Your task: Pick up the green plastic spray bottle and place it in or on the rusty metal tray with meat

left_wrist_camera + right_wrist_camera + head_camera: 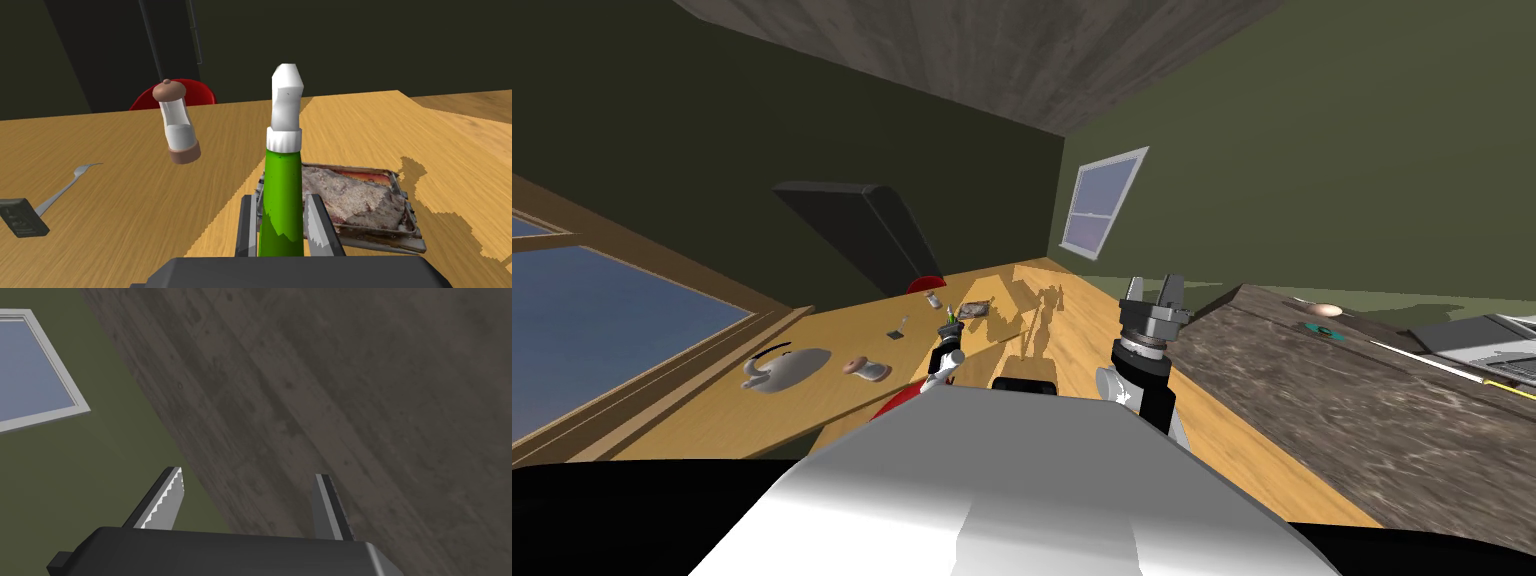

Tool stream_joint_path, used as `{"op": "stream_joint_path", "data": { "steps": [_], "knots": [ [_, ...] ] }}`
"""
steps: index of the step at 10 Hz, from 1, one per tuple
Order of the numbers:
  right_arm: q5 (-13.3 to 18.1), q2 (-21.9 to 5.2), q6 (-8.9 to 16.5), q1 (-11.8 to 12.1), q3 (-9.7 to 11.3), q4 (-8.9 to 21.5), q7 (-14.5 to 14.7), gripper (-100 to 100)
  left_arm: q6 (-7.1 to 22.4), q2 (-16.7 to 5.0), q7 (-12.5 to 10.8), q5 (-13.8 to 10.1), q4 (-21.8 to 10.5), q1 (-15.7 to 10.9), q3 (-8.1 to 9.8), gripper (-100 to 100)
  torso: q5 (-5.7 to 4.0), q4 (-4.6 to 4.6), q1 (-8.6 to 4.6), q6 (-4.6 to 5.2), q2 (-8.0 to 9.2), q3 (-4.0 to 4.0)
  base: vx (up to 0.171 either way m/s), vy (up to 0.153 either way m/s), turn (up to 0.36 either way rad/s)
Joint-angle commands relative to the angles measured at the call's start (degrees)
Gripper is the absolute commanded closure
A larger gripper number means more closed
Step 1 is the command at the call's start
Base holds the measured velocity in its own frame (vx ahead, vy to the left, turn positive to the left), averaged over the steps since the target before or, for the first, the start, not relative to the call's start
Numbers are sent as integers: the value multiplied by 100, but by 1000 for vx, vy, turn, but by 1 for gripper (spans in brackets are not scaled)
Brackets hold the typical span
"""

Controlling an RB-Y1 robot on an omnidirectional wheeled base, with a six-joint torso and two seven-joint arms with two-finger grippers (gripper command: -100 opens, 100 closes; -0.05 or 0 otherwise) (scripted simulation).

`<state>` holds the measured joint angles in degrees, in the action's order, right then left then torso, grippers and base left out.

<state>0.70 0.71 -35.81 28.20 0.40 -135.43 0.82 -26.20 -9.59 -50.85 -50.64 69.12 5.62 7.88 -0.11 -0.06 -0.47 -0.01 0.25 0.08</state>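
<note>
Green spray bottle (282, 175) clamped in the left gripper (280, 200), with the meat tray (400, 187) just behind.
In the left wrist view, the bottle, white nozzle upward, is pressed at its sides by both fingers; the rusty tray's near corner is hidden behind it, and the meat (350, 192) is seen lying inside. Farther off on the wooden table (125, 150), a fork (70, 182), a tilted shaker (177, 122) and a red chair back (175, 95) are seen. In the head view, bottle and tray are found mid-frame; the right gripper (1152, 292) is raised right of centre, fingers wide apart, nothing held.
</note>
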Motion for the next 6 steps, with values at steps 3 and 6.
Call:
{"op": "stream_joint_path", "data": {
  "steps": [3,6],
  "knots": [
    [0,0,0,0,0,0,0,0,-177,-104,-50,-161,-164,-409,355,100,6,3,16,1,-1,1,-72,-81,-89],
    [0,-1,0,0,0,0,0,0,-311,-160,-123,-287,-316,-710,632,100,10,10,26,-2,7,9,-73,-68,-87]
  ]
}}
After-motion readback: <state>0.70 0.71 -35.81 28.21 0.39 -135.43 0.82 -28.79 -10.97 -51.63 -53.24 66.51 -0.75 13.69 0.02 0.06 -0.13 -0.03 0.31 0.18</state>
